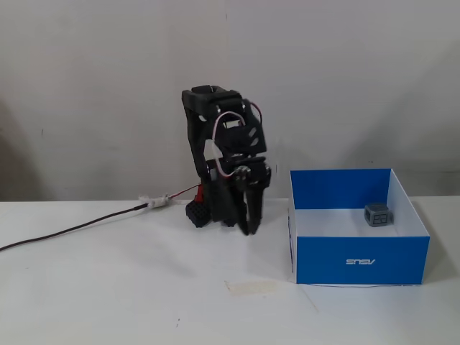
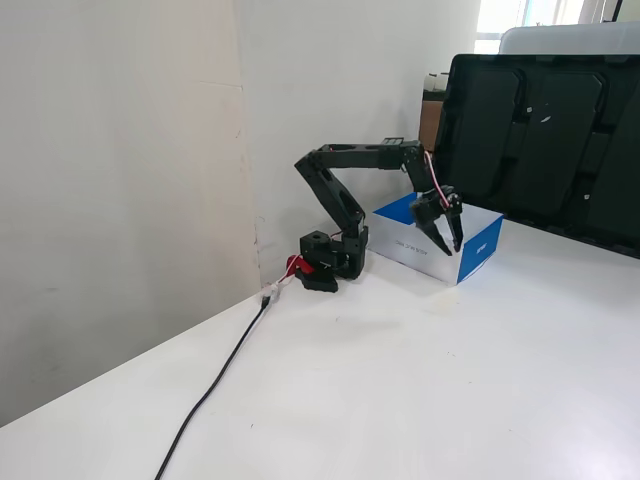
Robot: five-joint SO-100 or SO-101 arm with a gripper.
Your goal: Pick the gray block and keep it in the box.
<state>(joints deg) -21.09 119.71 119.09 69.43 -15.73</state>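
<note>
The gray block (image 1: 377,215) sits inside the box (image 1: 357,260), on the white floor, close to the back wall and nearer the right side as a fixed view shows it. The box is blue on the front and has a white logo there, which looks upside down from this side. The gripper (image 1: 248,228) is outside the box, to the left of it, and hangs in the air with its tips pointing down at the white table (image 1: 108,295). The block is well apart from the fingers, and the box's left wall stands between them. Nothing is held in the gripper. In a fixed view from the side, the gripper (image 2: 453,246) has its two fingers a little apart, like a small V, and it hangs in front of the box (image 2: 480,250). The block cannot be seen from there. The arm's base (image 2: 325,265) stands near the wall, and a black cable (image 2: 215,385) runs from it across the table toward the front. A piece of pale tape (image 1: 250,286) is stuck on the table in front of the arm.
</note>
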